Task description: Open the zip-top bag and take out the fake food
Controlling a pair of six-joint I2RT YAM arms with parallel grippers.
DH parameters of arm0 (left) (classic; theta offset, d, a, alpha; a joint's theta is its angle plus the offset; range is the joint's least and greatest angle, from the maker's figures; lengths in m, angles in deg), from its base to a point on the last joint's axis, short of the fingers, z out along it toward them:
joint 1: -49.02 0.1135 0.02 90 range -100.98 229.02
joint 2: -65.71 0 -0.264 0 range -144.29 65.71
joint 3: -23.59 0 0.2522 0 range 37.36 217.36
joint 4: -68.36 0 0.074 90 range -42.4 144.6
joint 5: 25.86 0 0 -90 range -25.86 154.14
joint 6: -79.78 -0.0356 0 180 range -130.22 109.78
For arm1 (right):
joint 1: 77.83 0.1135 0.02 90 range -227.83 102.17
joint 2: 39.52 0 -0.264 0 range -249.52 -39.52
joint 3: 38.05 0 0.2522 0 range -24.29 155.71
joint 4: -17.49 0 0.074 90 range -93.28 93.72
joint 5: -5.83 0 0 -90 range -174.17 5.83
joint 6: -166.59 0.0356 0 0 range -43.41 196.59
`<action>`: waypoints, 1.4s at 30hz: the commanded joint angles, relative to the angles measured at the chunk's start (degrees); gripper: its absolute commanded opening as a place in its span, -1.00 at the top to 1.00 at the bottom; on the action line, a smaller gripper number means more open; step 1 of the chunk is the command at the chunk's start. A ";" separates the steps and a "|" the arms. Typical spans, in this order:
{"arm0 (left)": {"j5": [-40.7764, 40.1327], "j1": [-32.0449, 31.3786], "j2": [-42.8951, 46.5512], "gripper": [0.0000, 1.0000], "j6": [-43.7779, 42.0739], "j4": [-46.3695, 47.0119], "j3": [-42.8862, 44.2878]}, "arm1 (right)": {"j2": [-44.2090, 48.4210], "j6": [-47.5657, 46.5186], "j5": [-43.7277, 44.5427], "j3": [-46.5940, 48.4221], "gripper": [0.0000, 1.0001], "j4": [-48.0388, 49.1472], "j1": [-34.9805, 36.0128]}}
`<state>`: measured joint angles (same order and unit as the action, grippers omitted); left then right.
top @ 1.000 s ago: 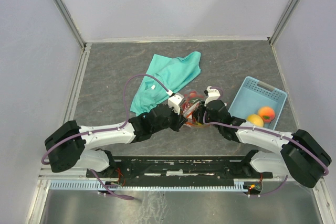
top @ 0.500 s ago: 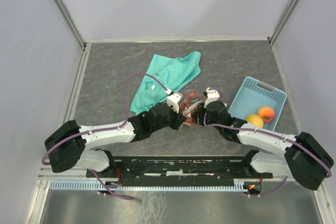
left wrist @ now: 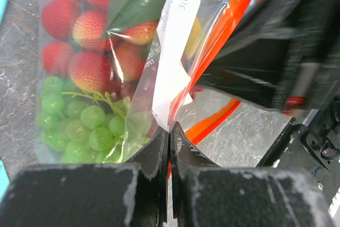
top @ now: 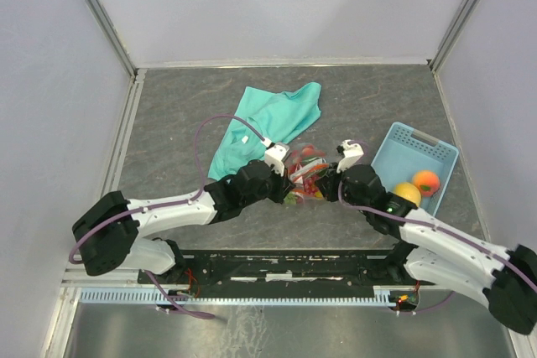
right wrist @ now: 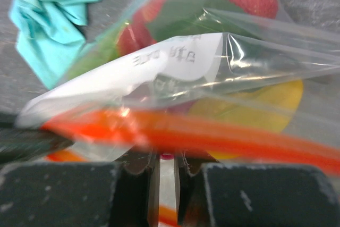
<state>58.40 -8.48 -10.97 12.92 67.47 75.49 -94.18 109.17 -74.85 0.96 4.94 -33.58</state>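
Left gripper (left wrist: 170,132) pinched on zip-top bag (top: 305,173), right gripper closed on fake food in its open mouth, teal cloth (top: 267,123) behind, blue basket (top: 426,137) alongside

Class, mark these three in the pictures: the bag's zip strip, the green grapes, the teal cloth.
Zip strip (left wrist: 226,25), left wrist view, middle of the orange band.
Grapes (left wrist: 79,126), left wrist view, centre of the green bunch.
Cloth (top: 270,119), top view, its middle.
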 commanded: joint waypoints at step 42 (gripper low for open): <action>8.13 5.54 -2.15 0.94 0.33 -2.72 5.67 | 31.48 -7.56 40.66 14.61 -0.84 -35.53 0.19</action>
<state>64.21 -3.34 -15.98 12.90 61.94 81.01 -60.45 106.24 -25.65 15.76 -35.98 -33.60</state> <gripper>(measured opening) 0.044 0.902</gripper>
